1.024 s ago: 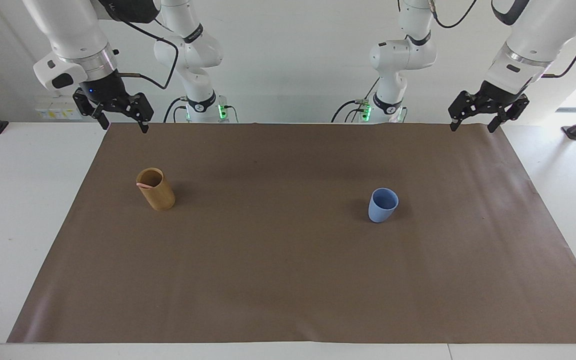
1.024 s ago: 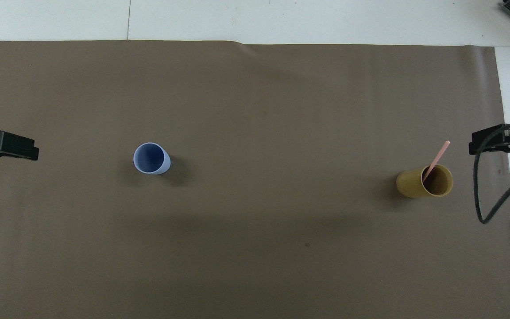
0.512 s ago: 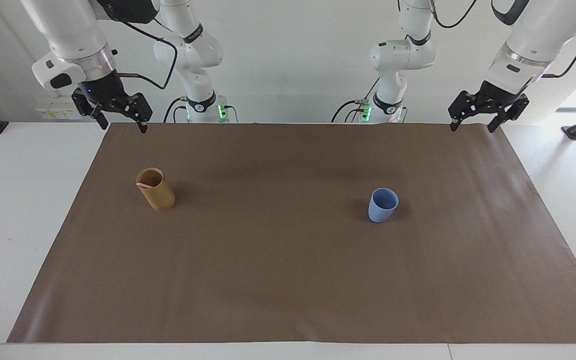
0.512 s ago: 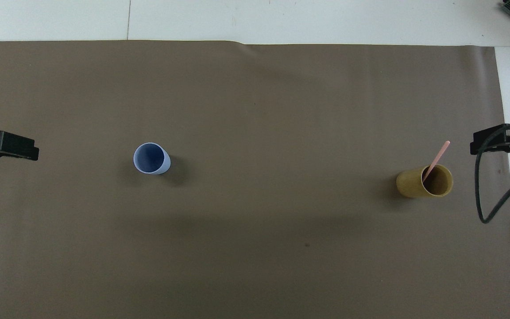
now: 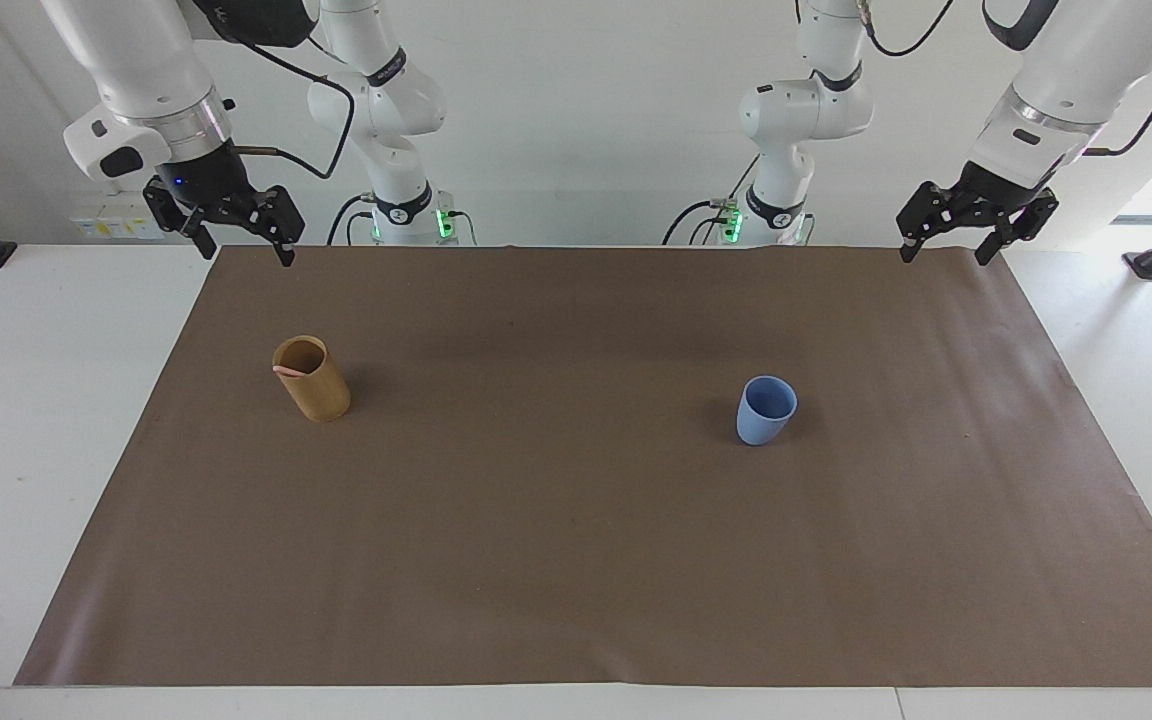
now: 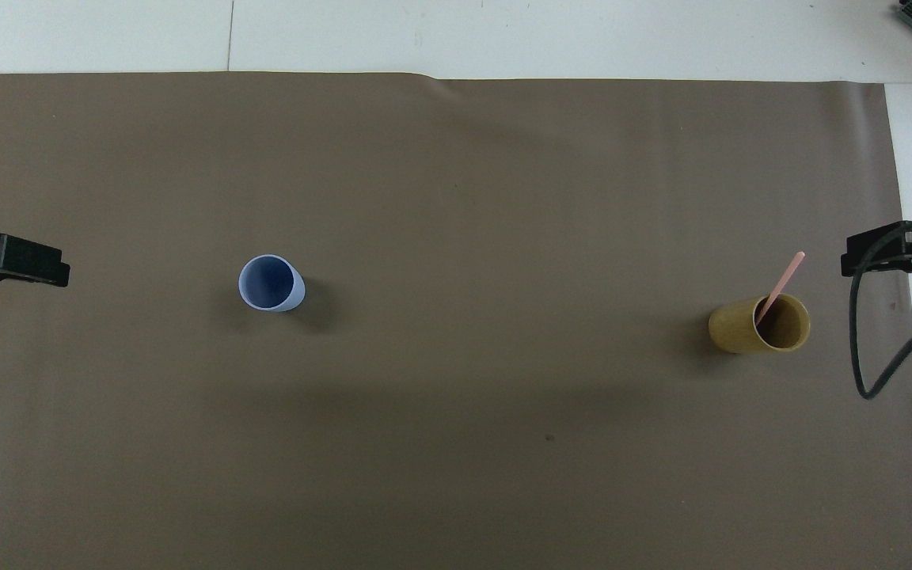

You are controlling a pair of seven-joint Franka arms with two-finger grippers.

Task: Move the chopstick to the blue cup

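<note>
chopstick (image 6: pixel 780 285) in tan holder (image 6: pixel 758 325), blue cup (image 6: pixel 271 283) apart

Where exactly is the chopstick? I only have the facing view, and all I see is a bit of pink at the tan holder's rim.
Observer: Overhead, the chopstick stands in the tan holder, leaning on its rim with its upper part sticking out.
Operator: Leaning which way?
Observer: Its top tilts away from the robots, toward the right arm's end of the table.
Operator: The right hand and left hand hang open over the right and left ends of the mat. Anything inside the blue cup?
Observer: No, overhead shows its bottom bare.
</note>
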